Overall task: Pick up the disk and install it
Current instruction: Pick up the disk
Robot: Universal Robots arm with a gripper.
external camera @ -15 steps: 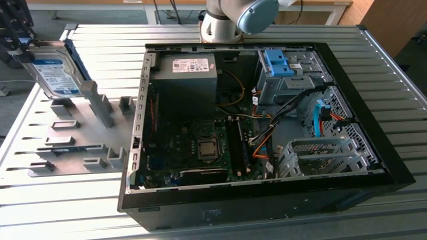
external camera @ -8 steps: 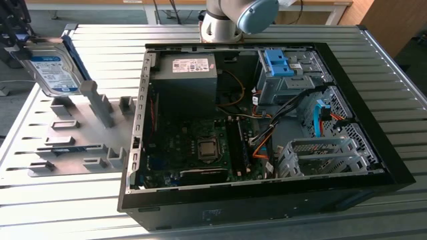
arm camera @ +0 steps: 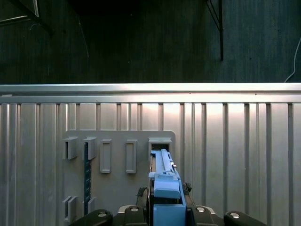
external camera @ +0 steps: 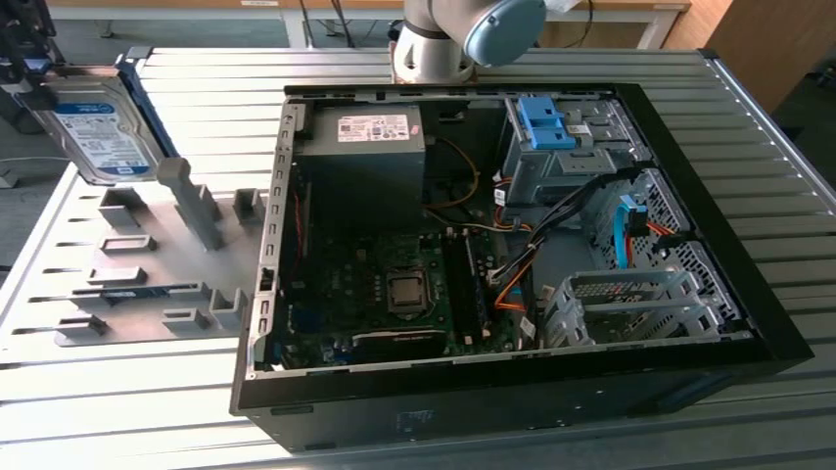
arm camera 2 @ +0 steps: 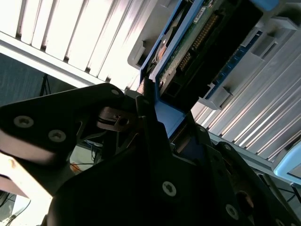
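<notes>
The disk (external camera: 94, 125), a silver hard drive with a white-and-blue label and blue side rails, stands on edge at the exterior view's far left, just above the grey fixture plate (external camera: 144, 284). My gripper (external camera: 37, 90) is shut on its upper left end. In the second wrist view the black fingers (arm camera 2: 146, 122) clamp a blue rail, and the disk (arm camera 2: 197, 42) shows its green circuit board. In the first wrist view the disk (arm camera: 164, 181) appears edge-on in my gripper (arm camera: 164, 200), over a slot of the fixture plate (arm camera: 117, 188).
An open computer case (external camera: 327, 421) lies on the ribbed metal table (external camera: 131, 411), to the exterior view's right of the fixture. Inside are a grey power supply (external camera: 363, 147), a motherboard (external camera: 379, 294), a blue bracket (external camera: 546, 122), cables and a grey drive cage (external camera: 627, 304). The arm's base (external camera: 444, 39) stands behind the case.
</notes>
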